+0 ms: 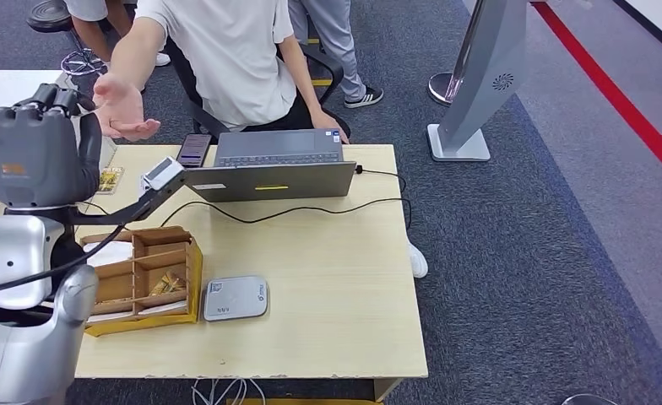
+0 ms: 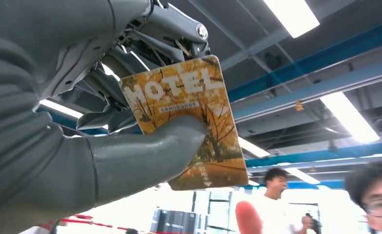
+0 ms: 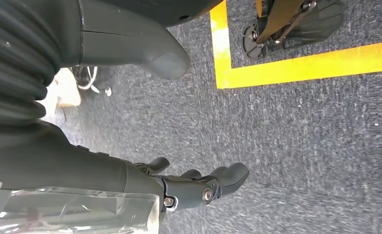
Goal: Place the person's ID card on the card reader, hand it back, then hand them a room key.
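Note:
My left hand [image 1: 36, 143] is raised at the table's far left, just left of the person's open palm [image 1: 123, 108]. In the left wrist view my left hand [image 2: 106, 141] pinches an orange room key card [image 2: 191, 122] printed MOTEL between thumb and fingers. The white card reader [image 1: 236, 297] lies flat near the table's front, right of the cardboard box. My right hand [image 3: 189, 187] hangs beside my body over the grey carpet, fingers loosely apart and holding nothing.
A cardboard box [image 1: 142, 278] with dividers and more cards sits at the front left. An open laptop [image 1: 273, 164], a phone [image 1: 194, 149] and black cables lie at the table's far side. A seated person [image 1: 226, 59] faces me. A grey stand [image 1: 480, 84] is to the right.

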Tool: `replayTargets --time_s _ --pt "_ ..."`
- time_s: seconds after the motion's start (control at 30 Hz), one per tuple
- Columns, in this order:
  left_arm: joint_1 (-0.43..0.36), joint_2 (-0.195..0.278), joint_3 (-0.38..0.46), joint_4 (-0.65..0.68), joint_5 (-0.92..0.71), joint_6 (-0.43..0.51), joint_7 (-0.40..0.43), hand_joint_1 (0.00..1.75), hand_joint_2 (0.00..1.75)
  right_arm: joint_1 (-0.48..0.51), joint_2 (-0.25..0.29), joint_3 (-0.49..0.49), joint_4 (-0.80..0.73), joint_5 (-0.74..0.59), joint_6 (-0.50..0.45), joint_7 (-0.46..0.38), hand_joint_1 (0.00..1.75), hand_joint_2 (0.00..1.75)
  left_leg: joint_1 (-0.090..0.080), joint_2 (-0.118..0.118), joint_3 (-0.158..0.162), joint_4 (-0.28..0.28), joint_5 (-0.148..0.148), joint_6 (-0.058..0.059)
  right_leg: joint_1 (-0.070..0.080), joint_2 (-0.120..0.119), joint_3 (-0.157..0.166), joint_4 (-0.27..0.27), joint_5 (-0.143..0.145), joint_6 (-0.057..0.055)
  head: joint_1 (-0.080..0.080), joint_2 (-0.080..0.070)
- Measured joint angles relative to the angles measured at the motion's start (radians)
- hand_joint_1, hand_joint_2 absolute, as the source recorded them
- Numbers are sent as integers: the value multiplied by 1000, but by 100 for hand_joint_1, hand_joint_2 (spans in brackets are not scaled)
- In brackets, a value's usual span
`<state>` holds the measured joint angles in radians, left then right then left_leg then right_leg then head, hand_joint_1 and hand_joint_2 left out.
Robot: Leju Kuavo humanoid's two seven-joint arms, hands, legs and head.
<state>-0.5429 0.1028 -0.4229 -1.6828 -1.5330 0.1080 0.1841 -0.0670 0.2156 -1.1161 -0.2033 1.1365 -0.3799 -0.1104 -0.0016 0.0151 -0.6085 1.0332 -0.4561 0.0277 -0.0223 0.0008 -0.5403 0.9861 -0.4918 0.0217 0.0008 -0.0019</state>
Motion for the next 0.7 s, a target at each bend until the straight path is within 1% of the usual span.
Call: replayTargets --time_s 0.1,0.27,0.33,0.4,0.5,0.7 --pt "-73 1 13 127 -1 2 15 175 175 1 -1 14 0 9 3 -3 0 175 0 0 -1 0 1 0 0 0 -1 0 0 0 0 0" --pt "-212 13 4 389 -1 -6 66 175 175 -3 -1 31 1 19 4 -8 0 175 0 2 0 0 1 0 0 2 -1 0 1 0 1 0" --pt "-251 13 0 477 -2 -6 77 175 175 -3 -1 36 1 18 4 -7 0 175 0 1 0 0 1 0 0 2 0 1 1 0 1 0" --pt "-267 13 0 541 -2 -6 82 175 175 -3 -1 39 2 18 4 -7 0 175 0 2 0 0 2 0 0 2 0 1 1 0 0 0" --pt "-272 14 0 607 -2 -6 84 175 175 -2 -1 40 3 17 4 -7 0 175 0 2 -2 0 3 0 0 2 -2 1 2 0 0 0" --pt "-280 15 0 667 -2 -6 85 175 175 -3 -1 41 5 17 4 -7 0 175 0 2 -5 0 3 0 0 3 -5 1 3 0 0 0"
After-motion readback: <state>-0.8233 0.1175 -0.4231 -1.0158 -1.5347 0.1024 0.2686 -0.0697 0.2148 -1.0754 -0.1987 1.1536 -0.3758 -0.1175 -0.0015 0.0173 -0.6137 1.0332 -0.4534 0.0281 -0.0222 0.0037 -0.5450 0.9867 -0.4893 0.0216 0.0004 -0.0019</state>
